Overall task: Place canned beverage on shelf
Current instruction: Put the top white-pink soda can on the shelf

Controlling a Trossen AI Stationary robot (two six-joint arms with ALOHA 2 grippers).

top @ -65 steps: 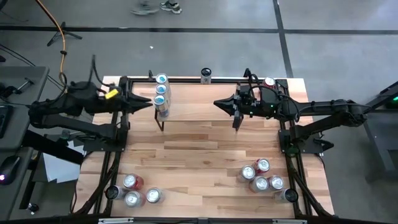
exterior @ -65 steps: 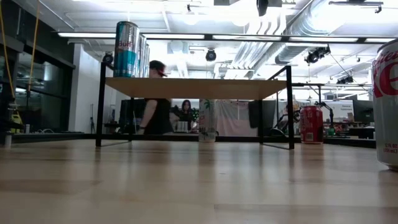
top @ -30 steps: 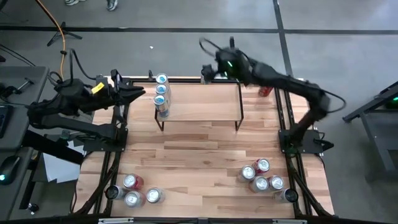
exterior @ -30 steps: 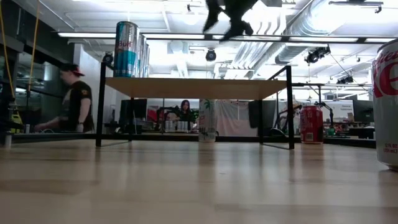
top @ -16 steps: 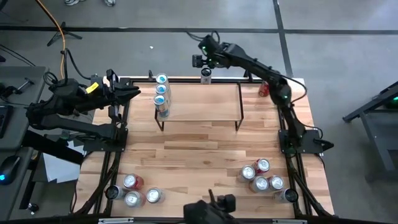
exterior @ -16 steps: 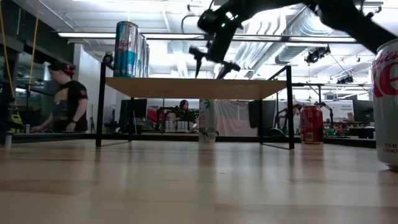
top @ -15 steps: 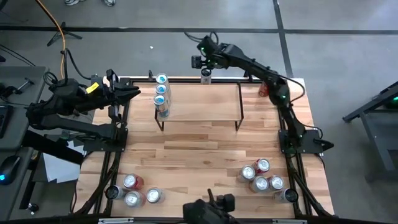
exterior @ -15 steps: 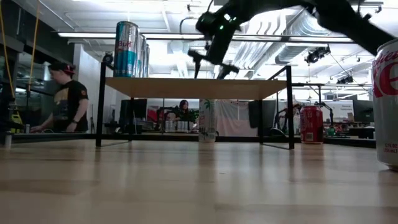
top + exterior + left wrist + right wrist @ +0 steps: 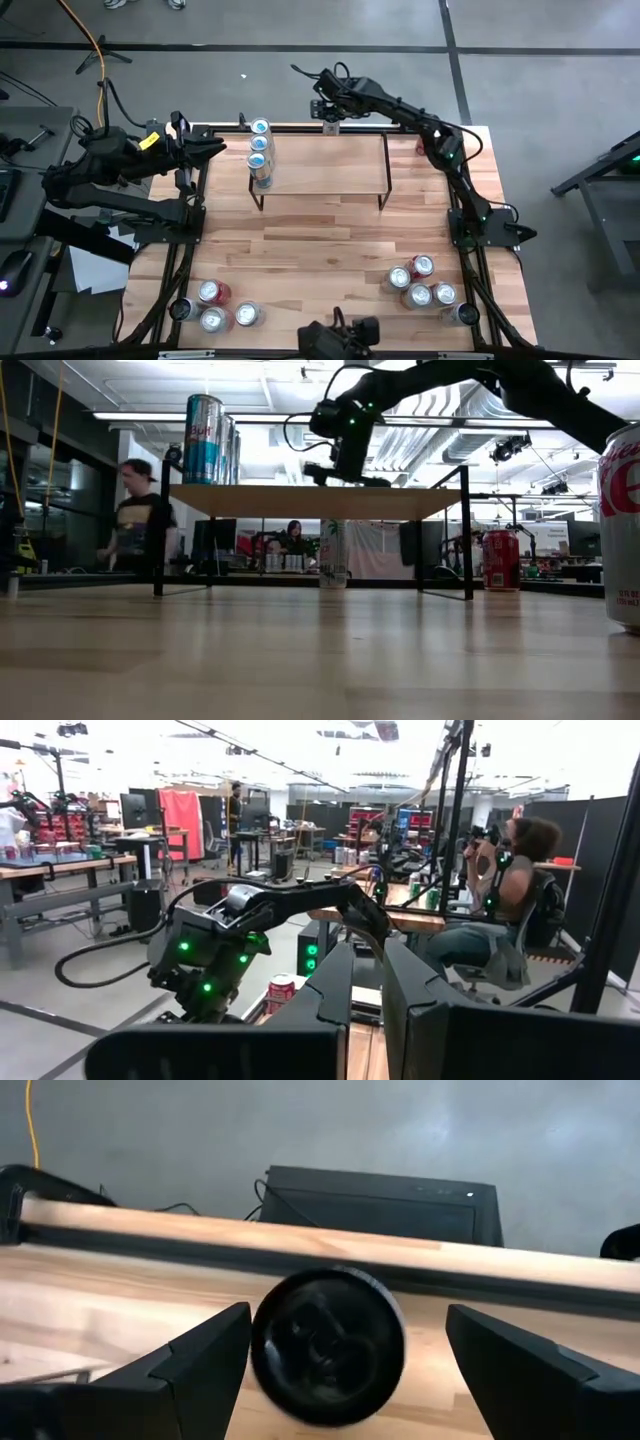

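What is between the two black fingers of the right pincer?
In the right wrist view, a can's dark round top sits between the open right pincer's fingers, near the table's far edge.

The right end effector [image 9: 328, 111] has left its place above the shelf [image 9: 320, 165] and now hangs over the can [image 9: 331, 124] behind it. The left end effector [image 9: 217, 148] drew back from the shelf.

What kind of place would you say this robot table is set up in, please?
Probably a robotics lab or open workshop: exposed ceiling ducts overhead, rows of workbenches with equipment behind, and a person working nearby.
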